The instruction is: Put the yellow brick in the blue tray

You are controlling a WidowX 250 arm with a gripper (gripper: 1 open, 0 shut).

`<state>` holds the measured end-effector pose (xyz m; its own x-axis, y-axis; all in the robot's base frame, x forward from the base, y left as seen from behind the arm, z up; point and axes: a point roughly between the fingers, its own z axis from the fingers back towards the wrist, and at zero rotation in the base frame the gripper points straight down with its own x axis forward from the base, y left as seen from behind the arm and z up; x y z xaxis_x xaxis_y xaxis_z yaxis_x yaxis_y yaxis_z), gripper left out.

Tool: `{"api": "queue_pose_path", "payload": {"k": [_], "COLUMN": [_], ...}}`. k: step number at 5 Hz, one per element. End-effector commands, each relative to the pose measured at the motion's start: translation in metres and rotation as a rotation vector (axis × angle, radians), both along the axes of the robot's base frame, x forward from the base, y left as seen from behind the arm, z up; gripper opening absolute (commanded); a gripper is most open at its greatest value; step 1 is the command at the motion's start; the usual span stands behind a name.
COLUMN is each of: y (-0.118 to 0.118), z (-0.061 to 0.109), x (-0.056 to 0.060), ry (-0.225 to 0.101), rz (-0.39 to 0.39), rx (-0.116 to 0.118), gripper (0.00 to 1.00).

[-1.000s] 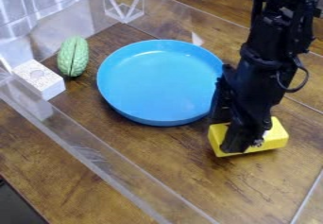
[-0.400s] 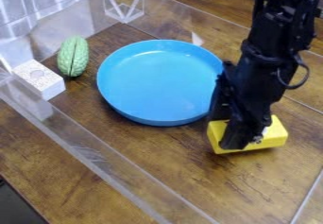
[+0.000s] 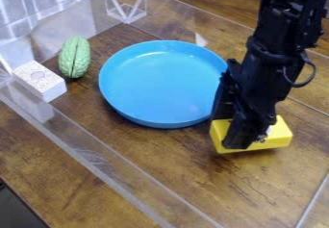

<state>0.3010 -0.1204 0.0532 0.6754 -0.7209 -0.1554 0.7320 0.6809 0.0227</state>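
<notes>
The yellow brick (image 3: 272,136) is held slightly above the wooden table just right of the blue tray's near right rim. My black gripper (image 3: 245,134) comes down from above and is shut on the brick's left half, hiding most of its top face. The blue tray (image 3: 154,83), a large round shallow dish, sits mid-table with nothing in it, and the arm stands against its right rim.
A green oval object (image 3: 75,57) lies left of the tray. A white block (image 3: 37,79) sits further left near a clear plastic wall (image 3: 77,126) that runs diagonally across the table.
The gripper and the yellow brick have shifted slightly up and to the left, toward the tray. The tray, green object and white block have not moved.
</notes>
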Motion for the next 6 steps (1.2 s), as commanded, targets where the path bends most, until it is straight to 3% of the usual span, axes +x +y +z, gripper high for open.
{"api": "queue_pose_path", "payload": {"k": [1,6], "y": [0.005,0.011], "z": [0.026,0.038], "x": [0.013,0.011], "ry": [-0.076,-0.078], "rz": [0.022,-0.001], "rx": [-0.028,0.003], "gripper": [0.0,0.0]}}
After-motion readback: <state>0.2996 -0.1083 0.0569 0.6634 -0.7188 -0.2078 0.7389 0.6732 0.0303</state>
